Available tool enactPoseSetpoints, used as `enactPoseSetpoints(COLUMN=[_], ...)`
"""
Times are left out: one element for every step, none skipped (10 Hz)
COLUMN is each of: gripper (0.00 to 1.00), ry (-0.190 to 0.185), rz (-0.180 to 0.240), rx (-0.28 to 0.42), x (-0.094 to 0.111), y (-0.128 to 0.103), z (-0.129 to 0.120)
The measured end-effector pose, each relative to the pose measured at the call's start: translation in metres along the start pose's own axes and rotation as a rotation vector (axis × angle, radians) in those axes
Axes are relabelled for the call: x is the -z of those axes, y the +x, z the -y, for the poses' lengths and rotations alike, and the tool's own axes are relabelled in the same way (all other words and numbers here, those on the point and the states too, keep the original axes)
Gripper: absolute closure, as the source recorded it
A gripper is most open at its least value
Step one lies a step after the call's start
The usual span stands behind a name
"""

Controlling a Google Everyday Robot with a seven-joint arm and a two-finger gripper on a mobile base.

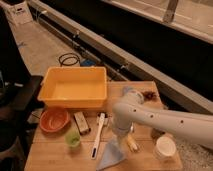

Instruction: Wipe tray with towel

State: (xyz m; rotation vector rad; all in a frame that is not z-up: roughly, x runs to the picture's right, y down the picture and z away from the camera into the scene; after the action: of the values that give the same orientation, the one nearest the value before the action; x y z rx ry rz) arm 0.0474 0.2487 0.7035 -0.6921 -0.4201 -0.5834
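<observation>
Gripper seemingly atop towel, tray beyond

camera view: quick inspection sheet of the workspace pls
surface: wooden table, crowded with items
job's things: yellow tray at back left, looks empty; blue-grey towel at the front edge, outside the tray
clutter: orange bowl, green cup, white-handled brush, white cup
grippers: gripper low at the towel's top end, right of the brush
cables: black coil on the floor behind the table
surroundings: long ledge along a dark wall
</observation>
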Motion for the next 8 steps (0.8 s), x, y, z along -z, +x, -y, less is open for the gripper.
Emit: enactPoseSetpoints(gripper=[0.35, 0.35, 0.35, 0.35, 0.35, 0.35, 0.35, 0.35], ry=[-0.013, -0.013, -0.014, -0.017, -0.021, -0.029, -0.039, -0.050], rz=[0.013, 0.023, 0.041, 0.054, 0.063, 0.076, 0.086, 0.096], rx=[0.001, 0.006, 0.010, 0.015, 0.022, 0.031, 0.037, 0.035], x=[-0.009, -0.014, -0.019, -0.024, -0.028, -0.035, -0.043, -0.052], y=[-0.005, -0.011, -0.016, -0.020, -0.024, -0.028, -0.030, -0.028], z=[-0.007, -0.010, -0.011, -0.013, -0.014, -0.016, -0.017, -0.021])
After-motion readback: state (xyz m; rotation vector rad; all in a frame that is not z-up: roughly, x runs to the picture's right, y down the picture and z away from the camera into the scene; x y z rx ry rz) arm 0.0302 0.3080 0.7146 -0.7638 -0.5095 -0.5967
